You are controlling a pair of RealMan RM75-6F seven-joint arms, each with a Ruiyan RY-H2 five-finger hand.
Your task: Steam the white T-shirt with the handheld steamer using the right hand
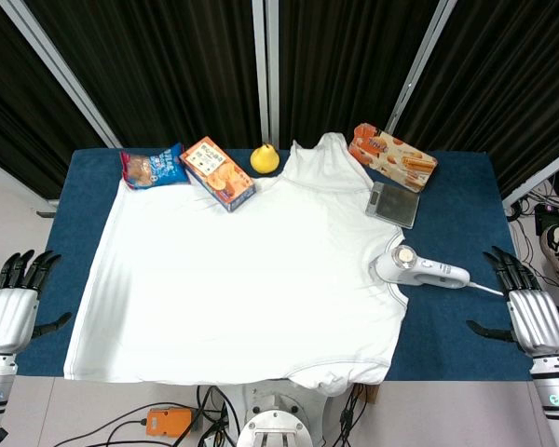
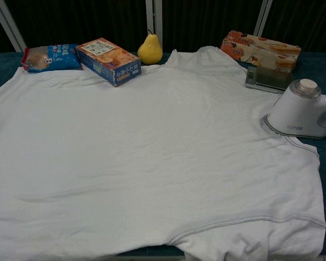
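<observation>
A white T-shirt (image 1: 242, 279) (image 2: 141, 157) lies spread flat over the blue table (image 1: 456, 242). The white handheld steamer (image 1: 417, 268) (image 2: 300, 110) rests upright on its flat plate at the shirt's right edge, head on the fabric, handle pointing right. My right hand (image 1: 529, 307) hovers off the table's right edge, fingers spread, holding nothing, a little right of the steamer's handle. My left hand (image 1: 14, 303) hangs beyond the table's left edge, fingers apart and empty. Neither hand shows in the chest view.
Along the back edge sit a blue snack bag (image 1: 154, 168), an orange-blue box (image 1: 218, 173), a yellow pear (image 1: 265, 158), an orange snack box (image 1: 391, 155) and a small grey scale (image 1: 392, 204). The steamer's cord (image 1: 489, 290) trails right.
</observation>
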